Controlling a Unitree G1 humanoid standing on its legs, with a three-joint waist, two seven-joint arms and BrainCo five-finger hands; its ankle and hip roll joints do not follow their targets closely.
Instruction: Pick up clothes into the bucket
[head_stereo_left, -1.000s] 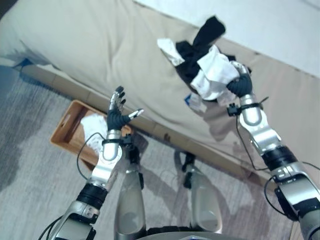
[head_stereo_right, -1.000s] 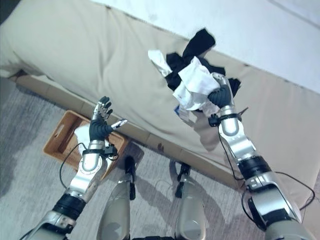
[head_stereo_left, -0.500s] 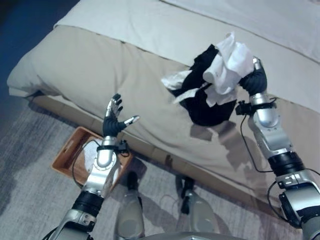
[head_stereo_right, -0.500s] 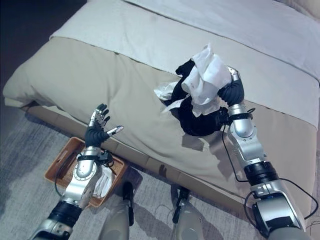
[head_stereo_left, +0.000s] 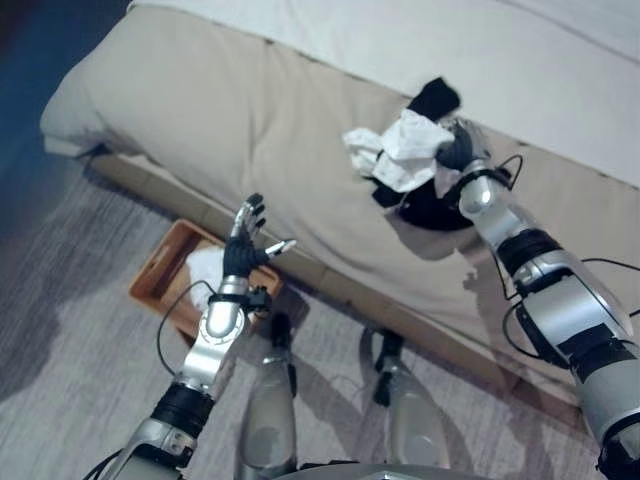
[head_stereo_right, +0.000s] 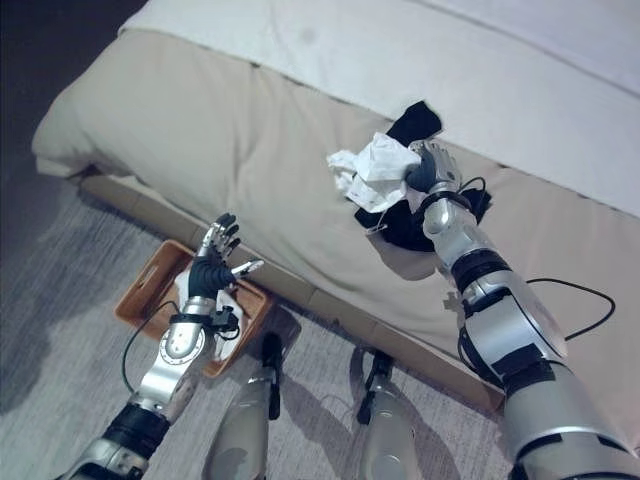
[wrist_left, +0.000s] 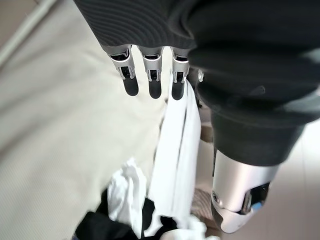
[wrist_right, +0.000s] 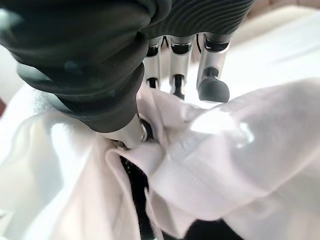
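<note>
Fingers of your right hand (head_stereo_right: 428, 168) are curled into one white garment (head_stereo_right: 372, 170) bunched with one black garment (head_stereo_right: 412, 122) above the bed (head_stereo_left: 200, 110). Left hand (head_stereo_left: 246, 250) splayed over one basket (head_stereo_right: 140, 292) holding white cloth.

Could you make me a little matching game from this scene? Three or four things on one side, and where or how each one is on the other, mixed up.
Things:
1. right hand
2. left hand
3. orange basket
4. black garment

States:
A. on the floor beside the bed, white cloth inside
B. fingers straight, holding nothing
C. held up above the beige bedcover
D. closed on a white garment

Pairs: 1-D, 2-B, 3-A, 4-C
</note>
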